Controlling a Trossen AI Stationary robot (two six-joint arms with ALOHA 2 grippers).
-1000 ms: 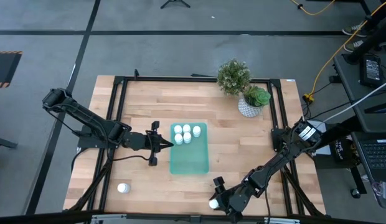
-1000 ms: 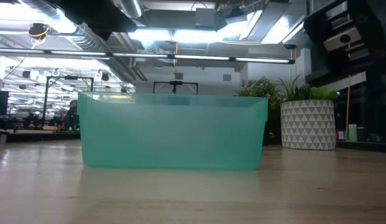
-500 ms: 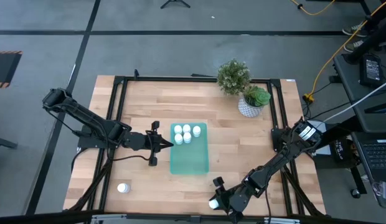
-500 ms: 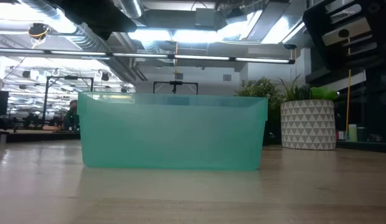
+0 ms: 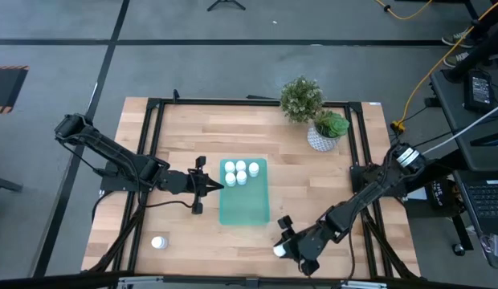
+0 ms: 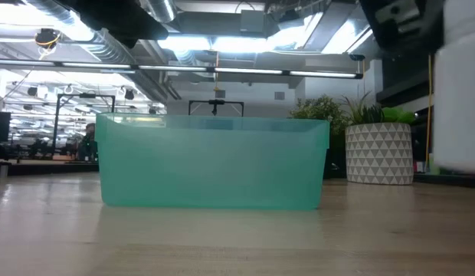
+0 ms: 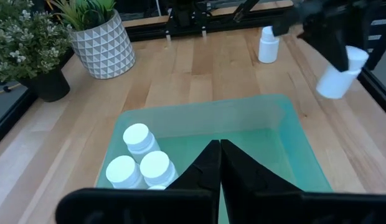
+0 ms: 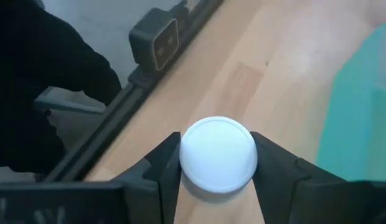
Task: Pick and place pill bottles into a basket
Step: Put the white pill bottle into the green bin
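The teal basket [image 5: 244, 202] lies mid-table with several white pill bottles [image 5: 239, 172] standing at its far end; they also show in the left wrist view [image 7: 140, 158]. My right gripper [image 5: 281, 247] is shut on one white bottle [image 8: 218, 154] off the basket's near right corner. My left gripper [image 5: 210, 185] is shut and empty at the basket's left rim [image 7: 199, 112]. One bottle [image 5: 158, 242] stands on its base near the table's near left corner. Another [image 7: 268, 45] stands by the right rail. My right gripper pinches the bottle's two opposite sides [image 8: 184, 163] just under its cap, between the two fingers [image 8: 163, 167]. The fingers come from above, slanting. The bottle [image 7: 338, 73] hangs tilted below the gripper, lifted clear of the table.
A white patterned plant pot [image 5: 322, 135] and a darker potted plant [image 5: 301, 99] stand at the far right of the table. Black frame rails [image 5: 150, 144] run along the table's edges. Bare wood [image 5: 313, 193] lies between the basket and the right rail.
My right gripper has risen from near the table's near edge and gone a little toward the far edge, with the bottle shut in it. The bottle now hangs clear of the table and has come into the low view at its right.
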